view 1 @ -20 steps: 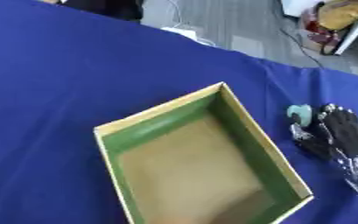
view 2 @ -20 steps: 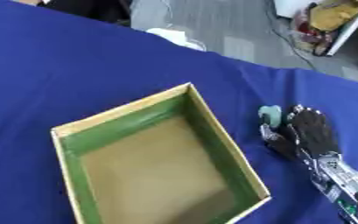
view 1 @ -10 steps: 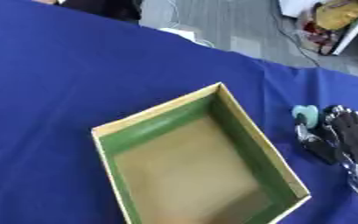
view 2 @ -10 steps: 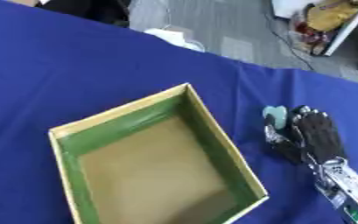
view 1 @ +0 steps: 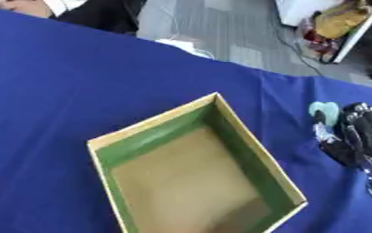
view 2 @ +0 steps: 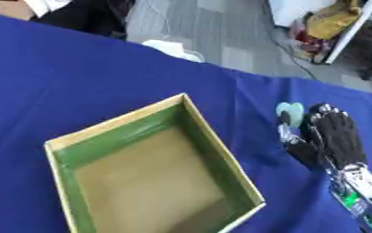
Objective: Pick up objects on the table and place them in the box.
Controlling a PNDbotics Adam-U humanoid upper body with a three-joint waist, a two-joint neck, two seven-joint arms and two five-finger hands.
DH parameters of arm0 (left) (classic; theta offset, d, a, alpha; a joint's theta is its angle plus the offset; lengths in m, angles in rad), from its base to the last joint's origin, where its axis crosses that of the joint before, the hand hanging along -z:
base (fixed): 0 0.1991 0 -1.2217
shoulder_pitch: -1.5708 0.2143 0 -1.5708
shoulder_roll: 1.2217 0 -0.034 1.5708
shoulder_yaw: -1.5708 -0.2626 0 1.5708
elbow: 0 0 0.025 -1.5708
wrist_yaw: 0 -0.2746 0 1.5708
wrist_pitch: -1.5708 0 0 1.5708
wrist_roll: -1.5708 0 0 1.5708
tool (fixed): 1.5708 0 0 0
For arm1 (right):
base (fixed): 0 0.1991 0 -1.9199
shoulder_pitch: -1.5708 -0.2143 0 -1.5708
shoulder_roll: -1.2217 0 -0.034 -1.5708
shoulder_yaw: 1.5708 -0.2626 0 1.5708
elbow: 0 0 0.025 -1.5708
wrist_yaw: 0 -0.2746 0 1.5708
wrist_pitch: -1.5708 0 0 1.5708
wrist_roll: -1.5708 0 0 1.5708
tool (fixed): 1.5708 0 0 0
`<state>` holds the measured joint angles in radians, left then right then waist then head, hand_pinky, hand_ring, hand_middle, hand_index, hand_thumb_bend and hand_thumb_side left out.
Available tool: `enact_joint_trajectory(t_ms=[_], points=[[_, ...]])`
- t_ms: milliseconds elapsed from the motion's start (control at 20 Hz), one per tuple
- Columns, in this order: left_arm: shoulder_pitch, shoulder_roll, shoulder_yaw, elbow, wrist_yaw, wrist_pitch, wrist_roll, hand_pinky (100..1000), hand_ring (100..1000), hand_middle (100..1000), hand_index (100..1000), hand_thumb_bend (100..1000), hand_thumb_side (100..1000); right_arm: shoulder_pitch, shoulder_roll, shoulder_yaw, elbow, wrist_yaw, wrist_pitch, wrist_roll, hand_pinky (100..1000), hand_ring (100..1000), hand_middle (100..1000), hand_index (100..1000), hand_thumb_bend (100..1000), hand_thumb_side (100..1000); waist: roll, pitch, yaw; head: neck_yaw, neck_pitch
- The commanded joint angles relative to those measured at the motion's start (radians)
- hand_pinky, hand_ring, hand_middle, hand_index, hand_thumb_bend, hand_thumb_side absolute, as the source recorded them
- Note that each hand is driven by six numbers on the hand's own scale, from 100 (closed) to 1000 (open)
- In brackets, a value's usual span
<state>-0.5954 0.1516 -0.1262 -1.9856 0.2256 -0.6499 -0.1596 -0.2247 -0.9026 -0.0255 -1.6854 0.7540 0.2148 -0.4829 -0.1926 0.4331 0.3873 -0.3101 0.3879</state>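
An open box (view 1: 256, 154) with tan rims, green inner walls and a bare brown floor sits in the middle of the blue table (view 1: 53, 82). To its right a small pale teal object (view 2: 289, 111) is held just above the cloth. My black right hand (view 2: 336, 136) is over the cloth there, back up and fingers pointing away. Its thumb (view 2: 287, 133) sits at the object's near side and the fingers grip its right side. Most of the object's underside is hidden. My left hand shows in no view.
Beyond the table's far edge there is grey floor with cables, a white item (view 2: 173, 48) and a shelf with yellow things (view 2: 332, 20). A person's white sleeve (view 1: 93, 11) shows at the far left edge.
My right hand and the teal object have risen together a little. The box has stayed put.
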Motion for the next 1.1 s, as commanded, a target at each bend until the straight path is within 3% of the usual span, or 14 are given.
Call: enact_joint_trajectory(t_ms=[50,300,500,1100], points=[[0.003,0.021,0.004,-0.014,-0.003,0.0,0.006,847,672,924,962,1000,718,0.02,-0.046,-0.023,-0.078,-0.036,0.008,-0.012,100,100,100,154,100,1000,0.016,-0.044,-0.019,0.012,0.003],[0.017,0.041,0.016,-0.014,-0.012,0.001,0.02,845,675,922,960,1000,715,0.046,-0.056,-0.016,-0.204,-0.073,0.005,-0.005,100,100,100,154,100,1000,0.034,-0.074,-0.058,0.029,0.006],[0.021,0.056,0.025,-0.014,-0.022,0.002,0.033,845,679,920,958,1000,714,0.054,-0.057,0.001,-0.296,-0.078,-0.006,0.006,100,100,100,153,100,1000,0.033,-0.092,-0.046,0.033,0.013],[0.011,0.075,0.026,-0.014,-0.039,0.0,0.056,844,681,918,955,1000,711,0.026,-0.027,0.058,-0.315,-0.107,-0.119,-0.009,100,100,100,153,100,1000,0.035,-0.108,-0.042,0.055,0.023]])
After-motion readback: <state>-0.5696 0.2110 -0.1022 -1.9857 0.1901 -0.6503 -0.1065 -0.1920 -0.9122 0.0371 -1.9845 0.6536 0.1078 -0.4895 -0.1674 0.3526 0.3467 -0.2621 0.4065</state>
